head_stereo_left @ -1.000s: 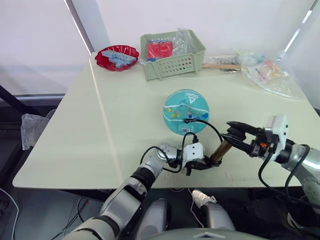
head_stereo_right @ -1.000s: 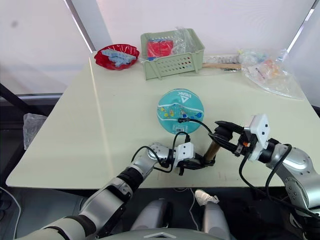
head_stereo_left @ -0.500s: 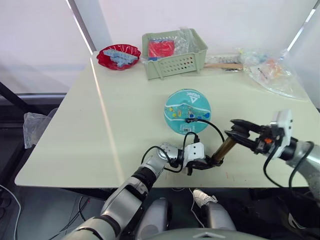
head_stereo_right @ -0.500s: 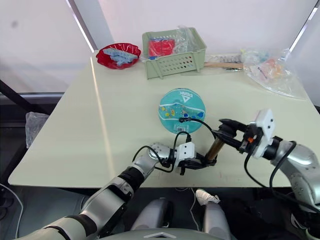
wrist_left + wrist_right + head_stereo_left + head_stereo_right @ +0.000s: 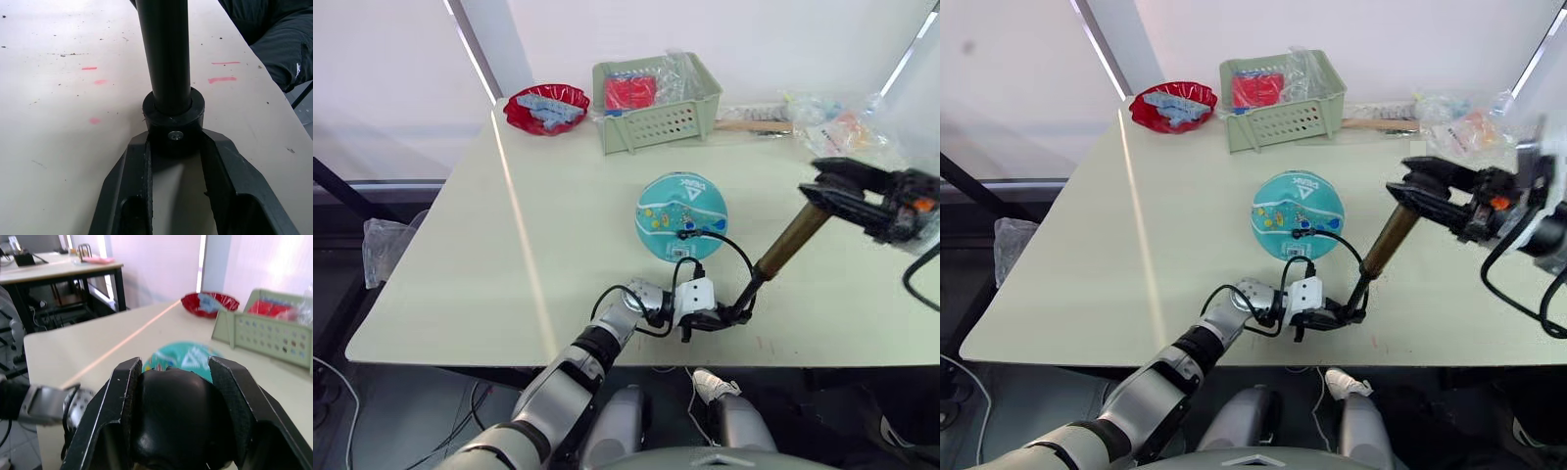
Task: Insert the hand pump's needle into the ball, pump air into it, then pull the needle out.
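The teal-blue ball (image 5: 680, 213) sits mid-table. A thin black hose (image 5: 729, 250) loops from the hand pump to a small black needle fitting (image 5: 684, 233) pressed against the ball's near side; the needle tip is hidden. The hand pump (image 5: 791, 240) slants up to the right, its bronze barrel above a bare black rod (image 5: 747, 294). My left gripper (image 5: 732, 316) lies low near the table's front edge, shut on the pump's black bottom collar (image 5: 173, 117). My right gripper (image 5: 824, 186), raised above the table, is shut on the pump's black handle (image 5: 171, 416).
At the back of the cream table (image 5: 558, 225) stand a green basket (image 5: 654, 122) with red packets and a red bowl (image 5: 545, 108) of blue pieces. Plastic bags (image 5: 847, 132) and a wooden stick (image 5: 749, 125) lie at the back right. The front edge runs just below my left gripper.
My right gripper has risen up and to the right with the handle, drawing the bronze barrel up and baring the black rod. The left gripper, ball and hose have stayed put.
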`<action>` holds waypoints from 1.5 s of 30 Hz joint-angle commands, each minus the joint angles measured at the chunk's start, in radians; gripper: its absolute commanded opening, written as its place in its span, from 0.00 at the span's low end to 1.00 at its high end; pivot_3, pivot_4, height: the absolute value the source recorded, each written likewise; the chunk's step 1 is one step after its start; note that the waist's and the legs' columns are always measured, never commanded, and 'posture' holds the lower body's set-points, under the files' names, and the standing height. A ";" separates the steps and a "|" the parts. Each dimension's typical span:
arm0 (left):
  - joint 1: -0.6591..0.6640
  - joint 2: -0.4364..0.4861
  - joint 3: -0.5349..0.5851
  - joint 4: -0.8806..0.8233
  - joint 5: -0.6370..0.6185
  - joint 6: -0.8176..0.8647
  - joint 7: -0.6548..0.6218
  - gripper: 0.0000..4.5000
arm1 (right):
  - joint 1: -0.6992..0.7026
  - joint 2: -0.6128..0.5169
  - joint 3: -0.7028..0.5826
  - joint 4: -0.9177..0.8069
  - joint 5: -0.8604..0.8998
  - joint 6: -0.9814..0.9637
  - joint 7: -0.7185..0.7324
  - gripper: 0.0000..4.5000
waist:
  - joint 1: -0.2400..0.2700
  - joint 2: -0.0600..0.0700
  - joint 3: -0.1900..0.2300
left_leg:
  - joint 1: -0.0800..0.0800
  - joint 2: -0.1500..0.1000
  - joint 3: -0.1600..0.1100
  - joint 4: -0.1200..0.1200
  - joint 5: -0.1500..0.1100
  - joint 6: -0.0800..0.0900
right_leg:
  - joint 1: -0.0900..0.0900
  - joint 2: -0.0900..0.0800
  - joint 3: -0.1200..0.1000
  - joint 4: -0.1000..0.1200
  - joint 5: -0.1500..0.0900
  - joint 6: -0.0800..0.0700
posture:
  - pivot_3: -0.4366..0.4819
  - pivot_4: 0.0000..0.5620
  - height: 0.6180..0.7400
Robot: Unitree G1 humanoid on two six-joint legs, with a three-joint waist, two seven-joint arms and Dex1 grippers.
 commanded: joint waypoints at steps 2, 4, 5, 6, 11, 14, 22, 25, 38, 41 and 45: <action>0.031 0.038 -0.026 0.106 0.077 0.045 0.028 0.23 | -0.093 -0.030 -0.107 -0.002 0.094 0.001 -0.055 0.41 | 0.001 0.002 0.003 | -0.001 0.000 0.001 0.000 0.000 0.000 | -0.001 0.000 0.001 0.000 0.000 0.000 | 0.48 0.27 0.97; 0.031 0.036 -0.026 0.107 0.076 0.045 0.028 0.23 | -0.093 -0.033 -0.107 -0.003 0.092 0.011 -0.054 0.41 | 0.001 0.002 0.004 | -0.001 0.000 0.001 0.000 0.000 0.000 | -0.001 -0.001 0.001 0.000 0.000 0.000 | 0.48 0.27 0.97; 0.031 0.035 -0.026 0.107 0.075 0.051 0.028 0.23 | -0.089 -0.034 -0.105 -0.004 0.088 0.014 -0.052 0.41 | 0.001 0.002 0.004 | -0.001 0.000 0.001 0.000 0.000 0.000 | -0.001 -0.001 0.001 0.000 0.000 0.000 | 0.48 0.27 0.97; 0.031 0.034 -0.025 0.107 0.075 0.054 0.028 0.23 | -0.078 -0.036 -0.100 -0.007 0.079 0.015 -0.045 0.41 | 0.001 0.002 0.004 | -0.001 0.000 0.001 0.000 0.000 0.000 | -0.001 -0.001 0.001 0.000 0.000 0.000 | 0.48 0.27 0.97; 0.030 0.033 -0.028 0.108 0.078 0.050 0.035 0.23 | 0.017 -0.025 -0.051 -0.043 0.014 0.017 -0.005 0.41 | 0.002 0.002 0.004 | -0.001 0.000 0.001 0.000 0.000 0.000 | -0.001 -0.001 0.000 0.000 0.000 0.000 | 0.48 0.27 0.97; 0.030 0.033 -0.029 0.106 0.081 0.052 0.035 0.23 | 0.070 0.007 -0.006 -0.068 -0.019 0.002 -0.002 0.41 | 0.002 0.000 0.002 | 0.000 0.000 0.001 0.000 0.000 0.000 | 0.000 -0.001 0.000 0.000 0.000 0.000 | 0.48 0.27 0.97; 0.031 0.033 -0.027 0.107 0.083 0.057 0.033 0.23 | 0.189 0.081 0.109 -0.073 -0.147 -0.072 0.030 0.41 | 0.001 -0.005 -0.003 | 0.002 0.001 0.000 0.000 0.000 0.000 | 0.001 0.001 0.000 0.000 0.000 0.000 | 0.48 0.27 0.97; 0.032 0.034 -0.024 0.106 0.082 0.054 0.033 0.23 | 0.229 0.109 0.165 -0.062 -0.225 -0.127 0.053 0.41 | 0.000 -0.008 -0.006 | 0.002 0.001 0.000 0.000 0.000 0.000 | 0.001 0.001 0.000 0.000 0.000 0.000 | 0.48 0.27 0.97; 0.045 0.032 -0.007 0.092 0.068 0.064 0.019 0.23 | 0.334 0.241 0.382 0.021 -0.522 -0.340 0.069 0.41 | -0.007 -0.009 -0.013 | 0.003 0.001 0.000 0.000 0.000 0.000 | 0.001 0.002 0.001 0.000 0.000 0.000 | 0.48 0.27 0.97; 0.045 0.034 -0.005 0.092 0.067 0.064 0.018 0.23 | 0.329 0.250 0.379 0.016 -0.523 -0.346 0.066 0.41 | -0.008 -0.009 -0.013 | 0.003 0.001 0.000 0.000 0.000 0.000 | 0.001 0.002 0.001 0.000 0.000 0.000 | 0.48 0.27 0.97; 0.047 0.034 -0.002 0.091 0.066 0.069 0.020 0.23 | 0.312 0.245 0.352 0.000 -0.501 -0.328 0.063 0.41 | -0.008 -0.009 -0.013 | 0.003 0.001 0.000 0.000 0.000 0.000 | 0.001 0.002 0.000 0.000 0.000 0.000 | 0.48 0.27 0.97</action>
